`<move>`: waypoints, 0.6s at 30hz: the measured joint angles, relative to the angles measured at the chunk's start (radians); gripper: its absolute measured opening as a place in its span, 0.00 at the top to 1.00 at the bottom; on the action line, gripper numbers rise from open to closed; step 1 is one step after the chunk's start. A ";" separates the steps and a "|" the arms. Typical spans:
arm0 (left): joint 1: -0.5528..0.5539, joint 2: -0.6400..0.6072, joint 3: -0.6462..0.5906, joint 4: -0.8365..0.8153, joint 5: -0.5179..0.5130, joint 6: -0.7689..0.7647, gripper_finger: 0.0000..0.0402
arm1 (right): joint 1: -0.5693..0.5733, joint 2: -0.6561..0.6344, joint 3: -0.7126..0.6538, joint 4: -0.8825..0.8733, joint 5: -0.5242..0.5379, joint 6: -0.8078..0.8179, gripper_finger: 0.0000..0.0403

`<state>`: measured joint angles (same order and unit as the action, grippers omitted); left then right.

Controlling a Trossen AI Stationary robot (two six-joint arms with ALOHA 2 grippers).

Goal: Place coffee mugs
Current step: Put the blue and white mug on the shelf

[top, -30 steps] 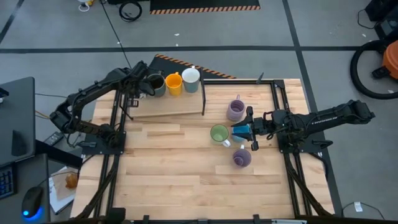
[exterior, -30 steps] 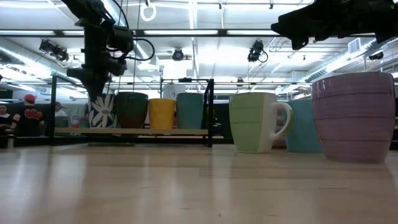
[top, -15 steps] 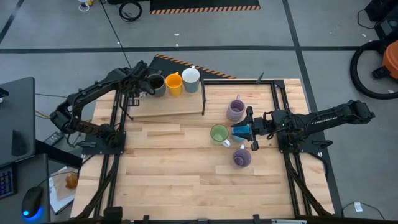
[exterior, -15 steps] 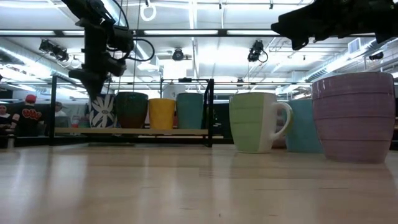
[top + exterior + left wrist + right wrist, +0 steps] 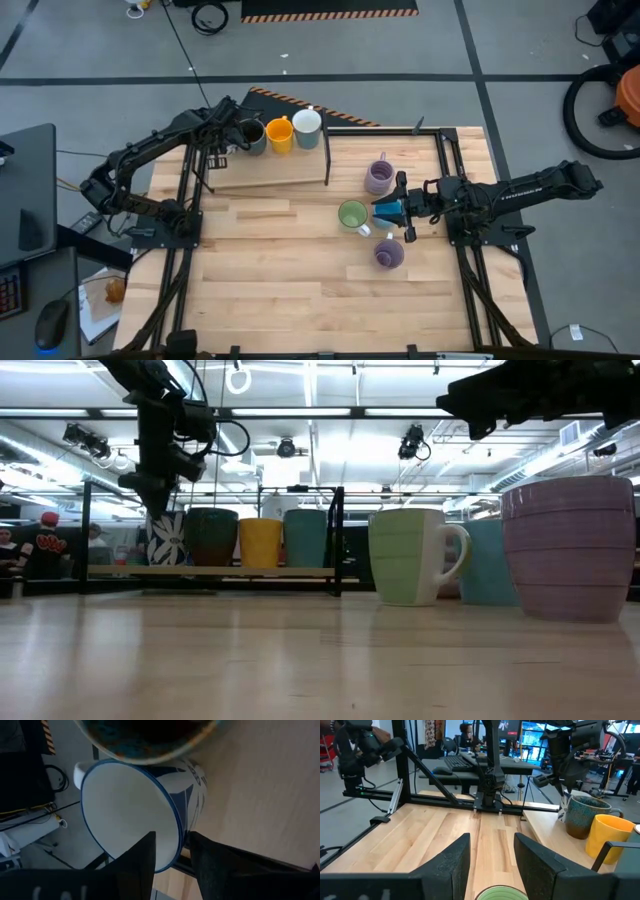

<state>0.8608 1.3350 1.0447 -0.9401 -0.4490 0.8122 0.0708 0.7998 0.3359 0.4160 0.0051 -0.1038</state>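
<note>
My left gripper (image 5: 228, 138) is open at the far-left board, pointing down over a white mug with blue pattern (image 5: 130, 805) that stands at the left end of the row (image 5: 165, 538). Beside it on the board stand a dark mug (image 5: 250, 135), a yellow mug (image 5: 279, 134) and a pale mug (image 5: 307, 126). My right gripper (image 5: 403, 208) hovers open, high above the blue mug (image 5: 387, 212). The green mug (image 5: 352, 215) and two lavender mugs (image 5: 379, 177) (image 5: 389, 252) stand on the table around it. My left gripper (image 5: 172, 836) comes from above and straddles the white mug's rim (image 5: 176, 851), one finger (image 5: 142, 860) inside the cup and one (image 5: 205, 857) outside. The mug stands upright on the board. Whether either finger touches the wall, I cannot tell.
The wooden board (image 5: 270, 172) lies at the table's far left, bounded by black frame posts (image 5: 338, 540). Bare wood spreads over the table's near half (image 5: 280, 290). People sit in the room beyond (image 5: 45, 550).
</note>
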 joint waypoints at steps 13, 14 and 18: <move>0.000 0.000 0.000 -0.009 -0.004 -0.007 0.69 | 0.000 0.000 0.000 0.000 0.000 0.000 0.61; 0.000 0.000 0.000 -0.008 -0.009 -0.006 0.69 | 0.000 0.000 0.000 0.000 0.000 0.000 0.61; 0.000 0.000 0.000 -0.019 -0.049 0.011 0.69 | 0.000 0.000 0.000 0.000 0.000 0.000 0.61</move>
<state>0.8608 1.3350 1.0447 -0.9595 -0.4976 0.8230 0.0708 0.7998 0.3359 0.4156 0.0051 -0.1036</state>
